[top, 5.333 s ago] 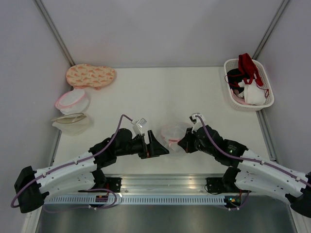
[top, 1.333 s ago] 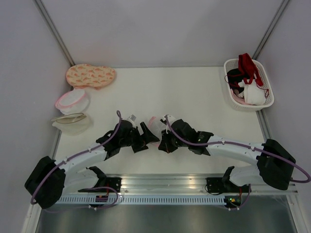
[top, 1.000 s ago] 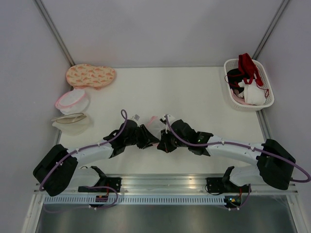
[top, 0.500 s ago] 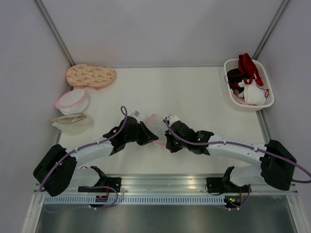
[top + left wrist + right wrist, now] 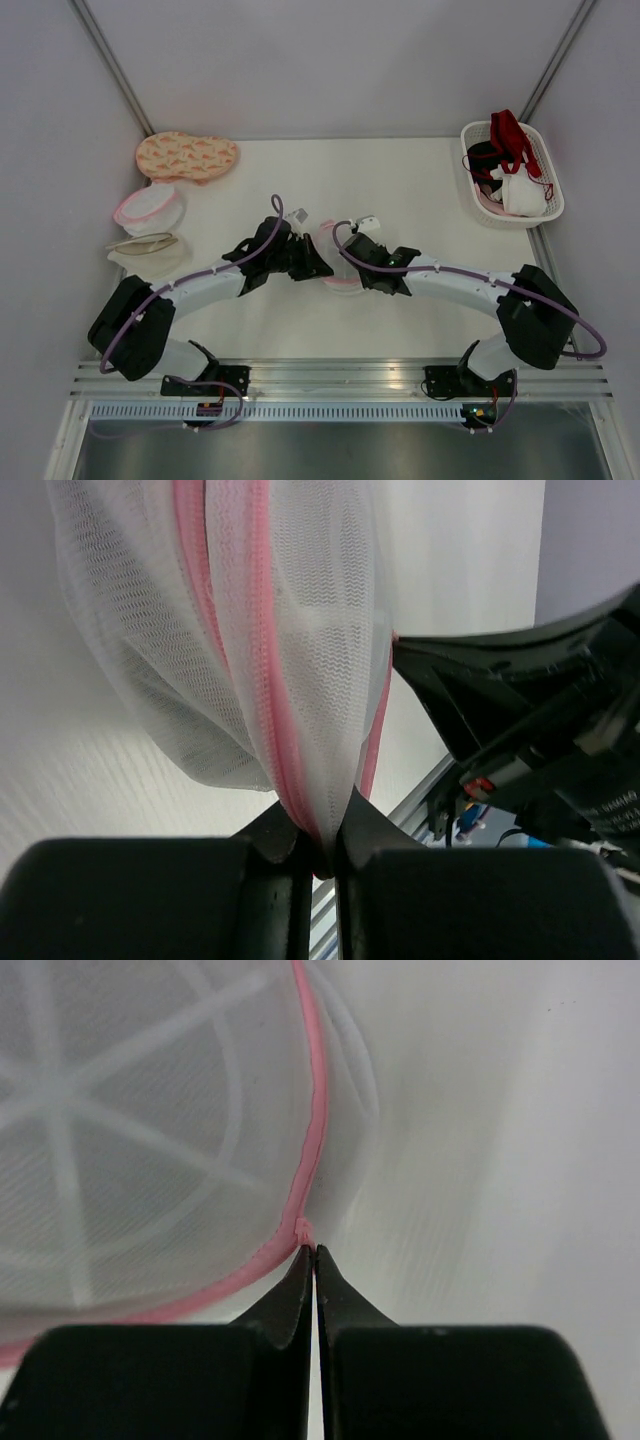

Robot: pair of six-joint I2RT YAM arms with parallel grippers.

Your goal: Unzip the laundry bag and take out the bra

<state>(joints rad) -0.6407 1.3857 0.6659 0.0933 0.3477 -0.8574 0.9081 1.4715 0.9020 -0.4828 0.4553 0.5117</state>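
The laundry bag (image 5: 331,243), see-through white mesh with a pink zipper rim, hangs between my two grippers over the middle of the table. My left gripper (image 5: 316,268) is shut on a fold of its mesh and pink rim (image 5: 262,680); the pinched fold shows at the left gripper (image 5: 322,855). My right gripper (image 5: 351,264) is shut, its tips (image 5: 313,1255) pinching a small pink zipper pull (image 5: 303,1226) at the rim. White stiffening ribs show through the laundry bag (image 5: 130,1140). The bra is hidden.
A white basket (image 5: 553,205) of red, black and white garments sits at the back right. At the left lie a fuller pink-rimmed mesh bag (image 5: 148,208), a beige-rimmed mesh bag (image 5: 148,250) and an orange patterned pouch (image 5: 186,155). Walls close in three sides.
Both grippers have come lower and moved slightly toward the back. The left gripper has closed onto the bag's rim fold. The right gripper stays shut.
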